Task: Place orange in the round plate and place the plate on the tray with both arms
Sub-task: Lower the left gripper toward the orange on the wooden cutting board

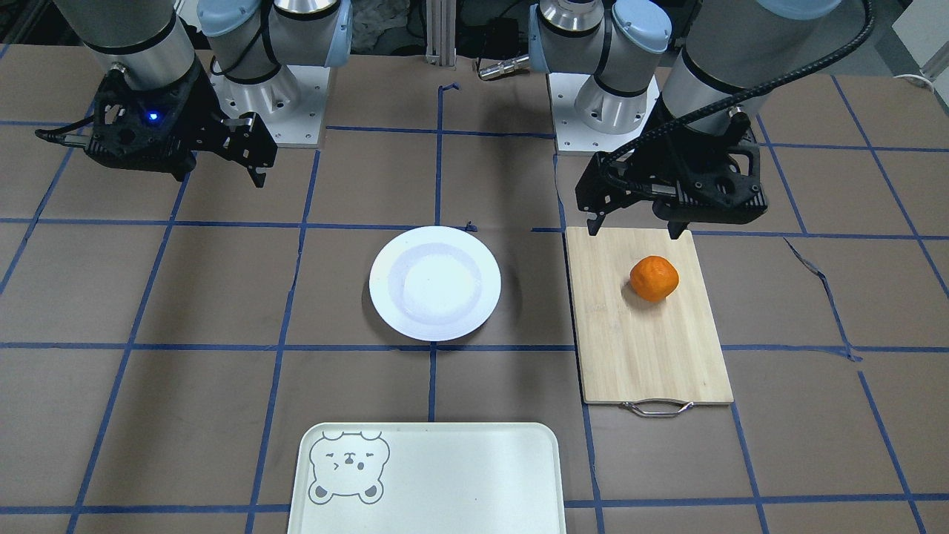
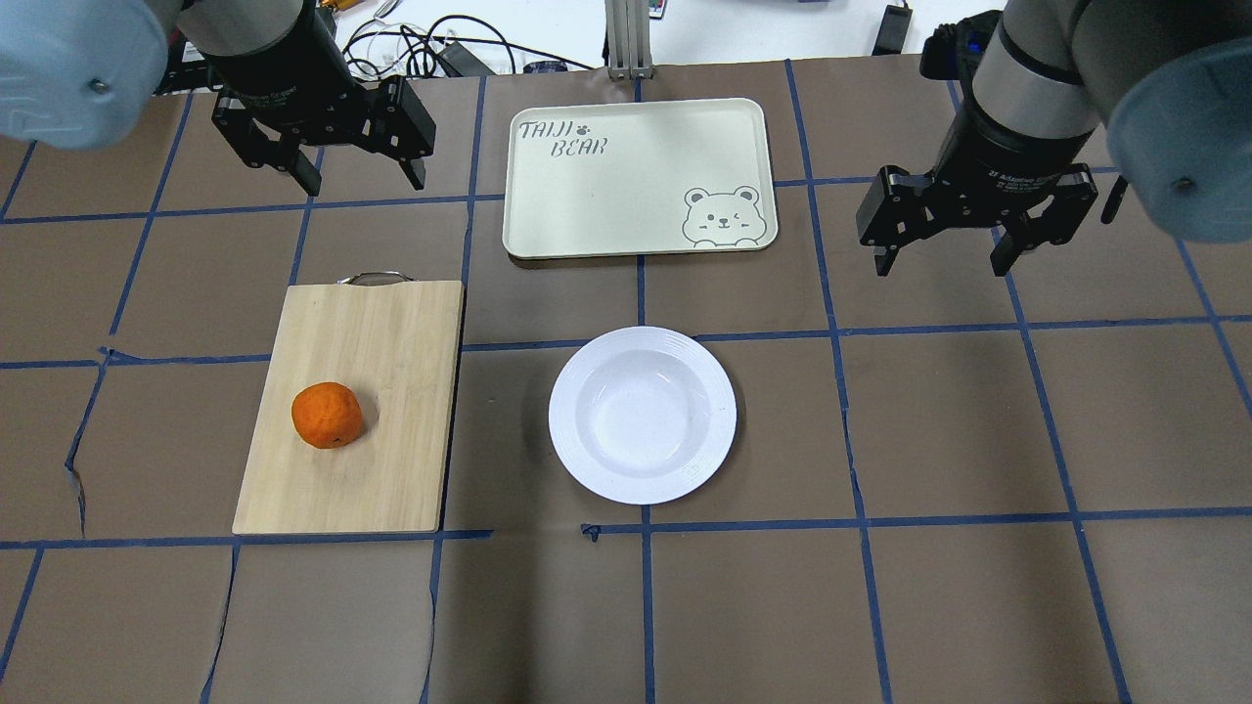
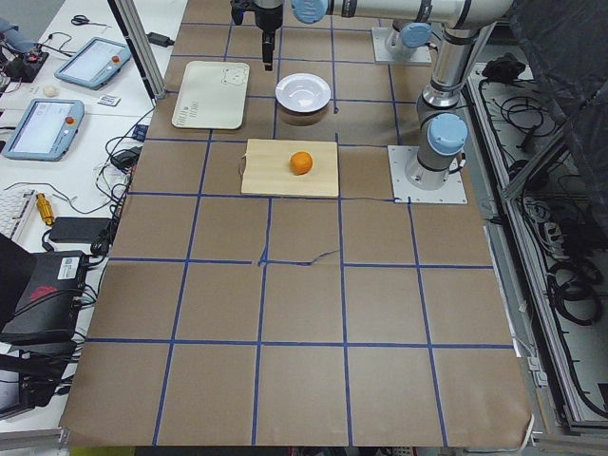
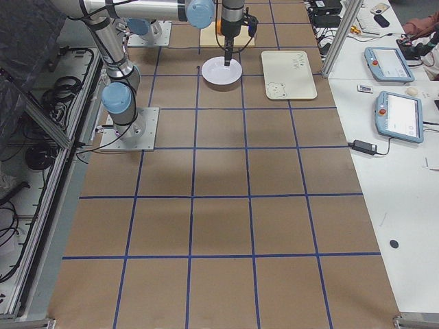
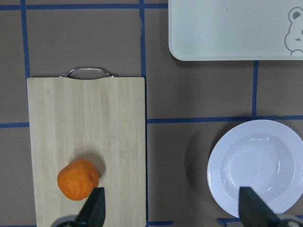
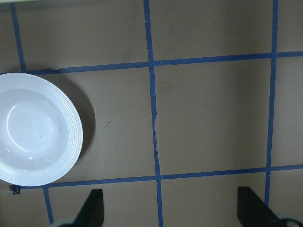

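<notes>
1. The orange [image 2: 328, 415] sat on the bamboo cutting board [image 2: 391, 332], well apart from the round plate [image 2: 642, 415].
2. The left gripper [image 2: 365, 184] and right gripper [image 2: 942, 269] hovered above the table, jaws spread wide, gripping nothing.
3. The tray [image 2: 636, 176] lay beyond the plate.

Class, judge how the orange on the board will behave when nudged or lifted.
The orange is round and rests loose on the flat board, so a nudge would probably roll it. It looks small beside the plate, so likely light to lift.
</notes>
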{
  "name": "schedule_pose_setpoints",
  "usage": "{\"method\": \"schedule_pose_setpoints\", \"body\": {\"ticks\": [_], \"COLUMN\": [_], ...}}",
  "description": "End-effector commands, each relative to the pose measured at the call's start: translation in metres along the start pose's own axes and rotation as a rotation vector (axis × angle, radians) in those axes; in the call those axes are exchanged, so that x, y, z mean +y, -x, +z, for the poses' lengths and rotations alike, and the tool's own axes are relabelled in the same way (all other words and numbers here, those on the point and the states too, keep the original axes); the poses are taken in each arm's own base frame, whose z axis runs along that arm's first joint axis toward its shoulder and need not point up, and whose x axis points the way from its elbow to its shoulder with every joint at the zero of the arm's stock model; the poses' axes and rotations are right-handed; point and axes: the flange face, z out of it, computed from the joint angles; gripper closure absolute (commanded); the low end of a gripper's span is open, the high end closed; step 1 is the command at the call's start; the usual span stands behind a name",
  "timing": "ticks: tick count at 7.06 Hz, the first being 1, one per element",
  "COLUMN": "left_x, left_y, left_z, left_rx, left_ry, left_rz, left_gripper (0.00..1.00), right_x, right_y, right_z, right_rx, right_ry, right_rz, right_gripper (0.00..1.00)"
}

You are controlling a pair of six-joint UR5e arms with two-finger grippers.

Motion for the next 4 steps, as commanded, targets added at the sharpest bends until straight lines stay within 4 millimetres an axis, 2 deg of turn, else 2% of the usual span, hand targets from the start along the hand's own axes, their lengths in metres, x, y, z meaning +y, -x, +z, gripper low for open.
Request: {"method": "schedule_pose_setpoints", "body": {"ticks": [1,3,4], "left_x": [0.001,-0.001,0.002], "left_y": [0.001,0.018,0.020], "left_z": [0.000,0.008,0.008], "left_rx": [-0.002,-0.003,-0.004], "left_ry": [0.004,0.020,0.021], "left_rz": [-0.003,0.008,0.005], "left_gripper": [0.00,0.00,0.00], "right_x": [0.001,0.001,0.002], "right_y": [0.000,0.001,0.002], "right_z": [-0.002,-0.002,-0.001], "right_rx": [-0.006,-0.022,-0.021], "right_ry": [0.015,0.015,0.018], "right_rz": [0.000,0.001,-0.002], "right_gripper": [0.00,0.00,0.00]}}
